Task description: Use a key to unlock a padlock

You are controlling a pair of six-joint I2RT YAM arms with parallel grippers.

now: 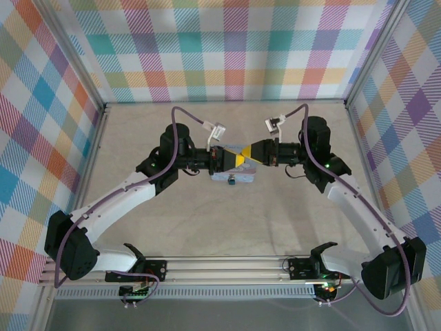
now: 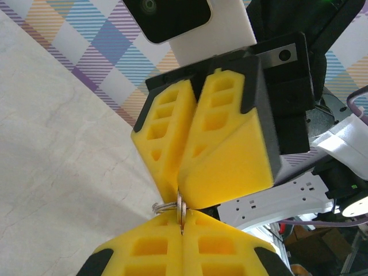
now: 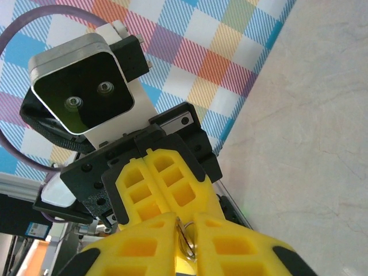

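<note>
Pale marbled table [image 1: 275,221], closed in on three sides by bright plaid walls [image 1: 227,48], with a metal rail [image 1: 227,265] along the near edge where both arms are bolted. The arms bow outward and meet over the middle of the table, well apart from every wall. Bare surface lies open to the left, to the right and between the meeting point and the rail. Purple cables [image 1: 193,118] loop up behind the wrists toward the back wall without touching it. The left gripper [image 2: 183,225] has its yellow foam fingers pressed flat together, with the key ring [image 2: 172,206] clamped at the seam and a thin metal edge standing up out of it. The right gripper [image 2: 179,191] comes in tip to tip against the left. Its fingers converge on the same ring, and in the right wrist view the ring sits in the narrow slot between them, but only the left grips it yet. The two sets of tips are touching or very nearly so. Just nearer than the meeting point lies a pale blue tin [image 1: 219,178]. The padlock [image 1: 233,181], a small dark block with a bluish spot, sits at the tin's near edge. Whether it rests on the tin or against it cannot be told. Neither gripper touches the padlock.
</note>
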